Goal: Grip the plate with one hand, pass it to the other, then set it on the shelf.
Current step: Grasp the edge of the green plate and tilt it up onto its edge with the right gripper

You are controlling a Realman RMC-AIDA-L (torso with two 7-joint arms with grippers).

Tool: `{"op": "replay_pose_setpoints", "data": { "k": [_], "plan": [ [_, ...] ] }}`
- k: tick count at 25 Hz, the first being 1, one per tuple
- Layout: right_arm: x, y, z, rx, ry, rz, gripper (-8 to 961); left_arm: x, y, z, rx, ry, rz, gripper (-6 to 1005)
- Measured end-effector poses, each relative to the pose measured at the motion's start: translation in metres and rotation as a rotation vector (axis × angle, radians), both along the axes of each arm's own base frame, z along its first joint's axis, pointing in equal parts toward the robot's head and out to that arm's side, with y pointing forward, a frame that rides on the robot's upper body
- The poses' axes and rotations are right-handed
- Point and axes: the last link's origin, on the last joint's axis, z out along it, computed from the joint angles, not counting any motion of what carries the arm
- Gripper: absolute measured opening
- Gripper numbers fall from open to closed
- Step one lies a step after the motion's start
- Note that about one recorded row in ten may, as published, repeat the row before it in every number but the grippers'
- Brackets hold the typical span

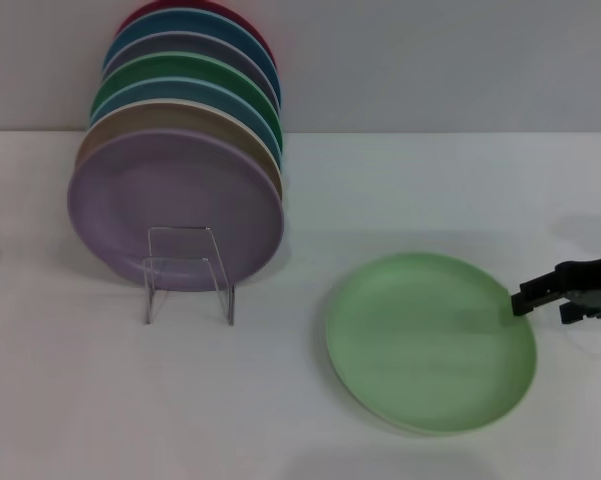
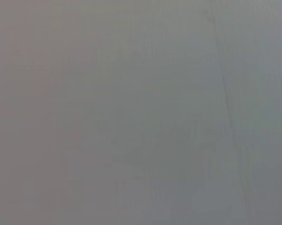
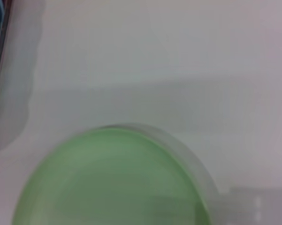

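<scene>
Seven racked plates (image 1: 175, 205), one mint plate (image 1: 430, 342), one wire shelf (image 1: 188, 275), one pincer (image 1: 525, 298).

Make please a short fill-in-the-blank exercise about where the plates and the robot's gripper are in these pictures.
1. The pale green plate lies flat on the ______.
2. The right gripper reaches the plate's ______ edge in the head view.
3. The front plate in the wire rack is ______ in colour.
4. The ______ gripper appears in no picture.

Missing words: table; right; lilac; left
</scene>
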Motion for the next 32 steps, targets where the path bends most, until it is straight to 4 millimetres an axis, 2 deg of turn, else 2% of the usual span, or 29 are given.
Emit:
{"op": "replay_pose_setpoints", "data": {
  "k": [14,32],
  "plan": [
    [0.004,0.005,-0.008,-0.019,-0.053,0.003,710,0.001,0.001,-0.001,-0.006,0.001,-0.006,791],
    [-0.001,0.009,-0.018,-0.044,-0.055,0.014,711,0.002,0.0,-0.004,-0.021,0.006,-0.011,790]
  ]
}}
